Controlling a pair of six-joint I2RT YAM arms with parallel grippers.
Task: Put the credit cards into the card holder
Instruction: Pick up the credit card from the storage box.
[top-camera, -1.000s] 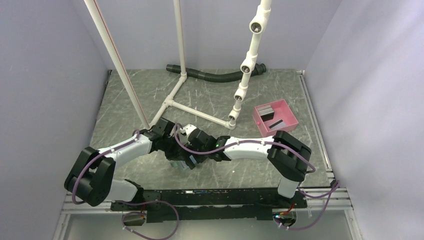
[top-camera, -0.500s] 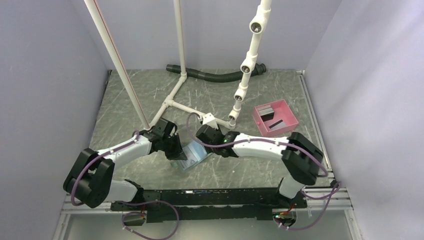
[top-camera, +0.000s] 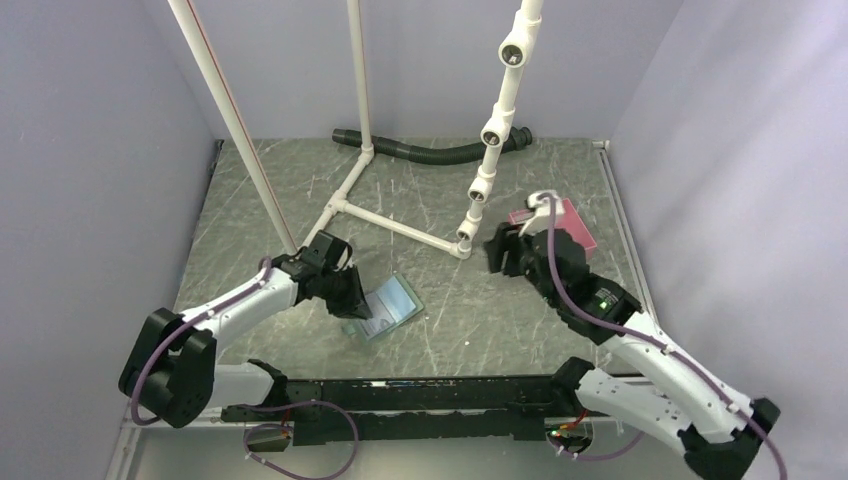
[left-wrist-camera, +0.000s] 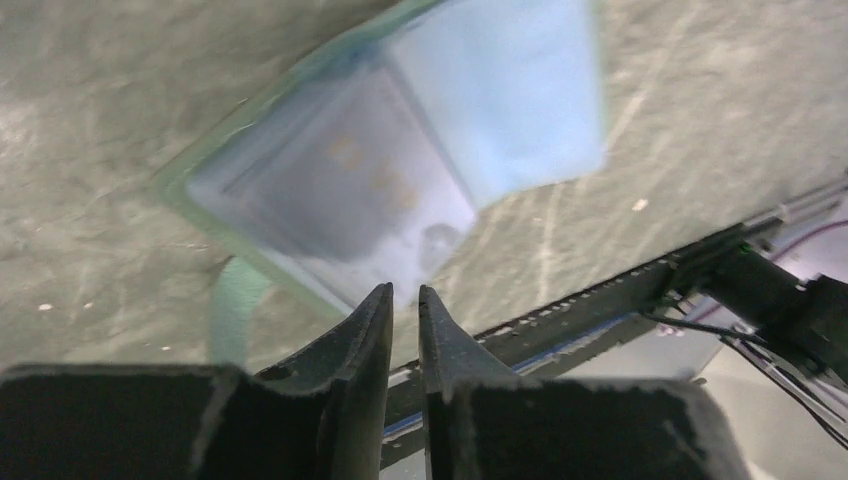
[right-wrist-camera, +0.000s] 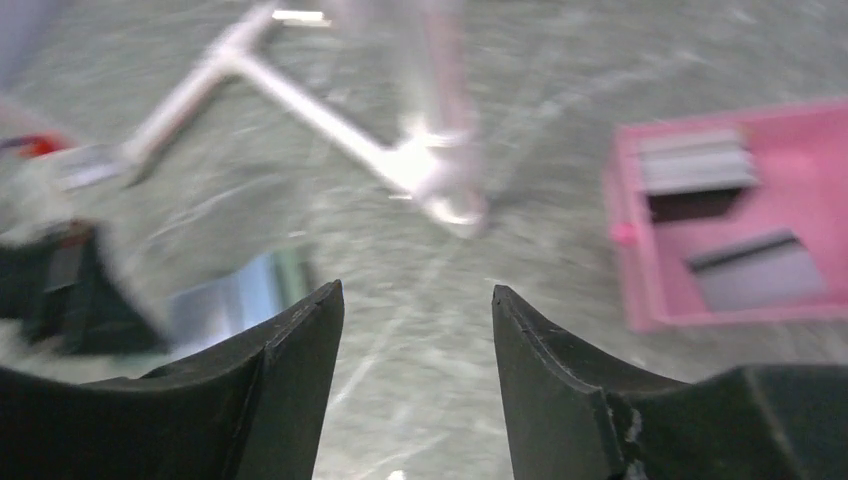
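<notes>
The card holder (top-camera: 387, 310) lies open on the table, pale blue inside with a sage-green rim (left-wrist-camera: 420, 150). On one half of it lies a blurred greyish card (left-wrist-camera: 350, 190) with small orange marks. My left gripper (top-camera: 350, 298) hovers at the holder's near-left edge. Its jaws (left-wrist-camera: 403, 292) stand a narrow gap apart with nothing between them. My right gripper (top-camera: 505, 250) hangs open and empty (right-wrist-camera: 415, 290) beside the pink tray (top-camera: 578, 222). In the right wrist view the tray (right-wrist-camera: 630, 240) holds a grey credit card (right-wrist-camera: 695, 160) and a dark one (right-wrist-camera: 755, 270).
A white pipe frame (top-camera: 380, 215) lies across the back middle, with an upright jointed pipe (top-camera: 495, 120) and a slanted pole (top-camera: 235, 120). A black corrugated hose (top-camera: 430, 152) runs along the back. The black mounting rail (top-camera: 420, 395) borders the near edge.
My right arm has swung away from the card holder to the right, up beside the pink tray. My left jaws have parted slightly. The holder now lies open.
</notes>
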